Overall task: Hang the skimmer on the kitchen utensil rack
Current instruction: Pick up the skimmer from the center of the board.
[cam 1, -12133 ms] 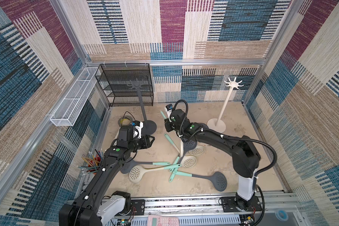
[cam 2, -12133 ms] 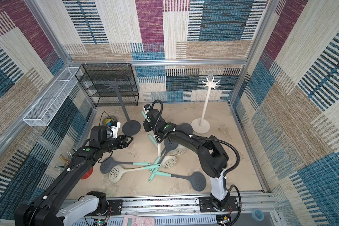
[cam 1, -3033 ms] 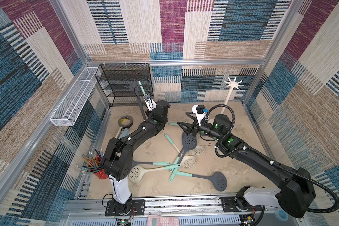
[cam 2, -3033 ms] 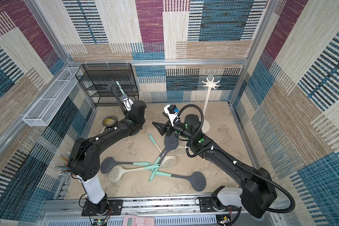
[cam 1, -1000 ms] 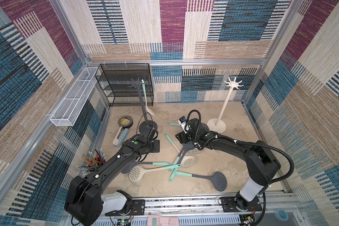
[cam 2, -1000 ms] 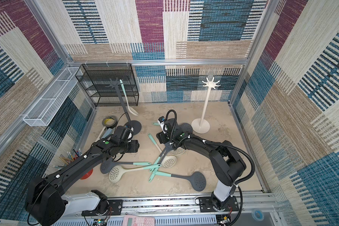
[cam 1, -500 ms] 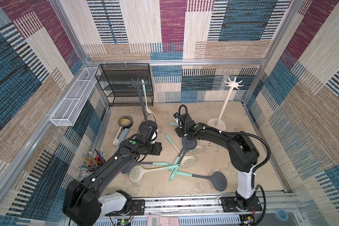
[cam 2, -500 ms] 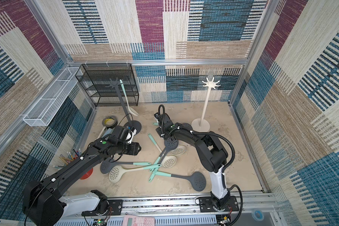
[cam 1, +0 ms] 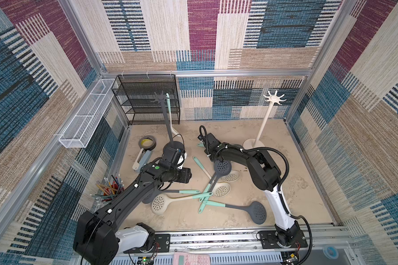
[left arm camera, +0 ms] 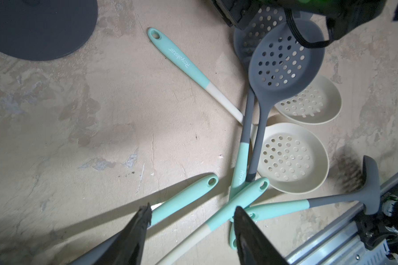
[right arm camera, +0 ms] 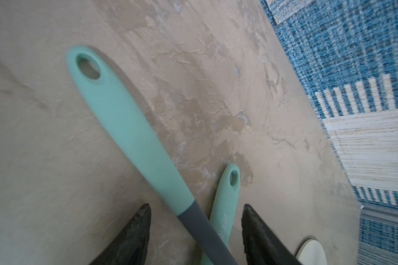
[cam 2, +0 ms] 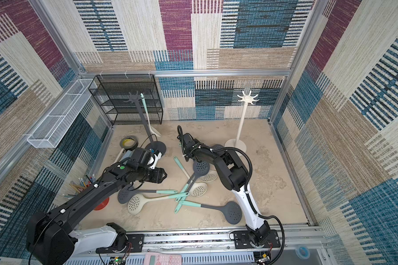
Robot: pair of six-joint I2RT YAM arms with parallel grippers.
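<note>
Two dark fingers [right arm camera: 133, 238] of the right hand [right arm camera: 194, 207] stand apart on either side of a grey-stemmed skimmer [right arm camera: 129, 128], just where its mint grip meets the grey stem. A gap shows on each side, so the hand is open around the stem and not gripping it. A second mint handle [right arm camera: 228, 190] lies just beside it on the counter [right arm camera: 216, 91]. In both top views this hand sits low toward the back of the counter, between the two racks.

The left hand [left arm camera: 192, 210] is also open and holds nothing. It hovers above the crossed mint handles of a heap of skimmers [cam 1: 221, 168] in the middle of the counter.

Farther out, on the left, stands the dark rack [cam 1: 162, 101]. One cream skimmer [cam 1: 169, 114] already hangs from a prong by its handle end, bowl down near the rack's foot. The white rack [cam 1: 272, 99] on the right carries nothing.

As I judge it, one hanging is done and the next is only at the reach. The right hand has yet to close, lift the skimmer, carry it to a rack and slip the handle hole over a prong. Several more skimmers lie waiting on the counter.
</note>
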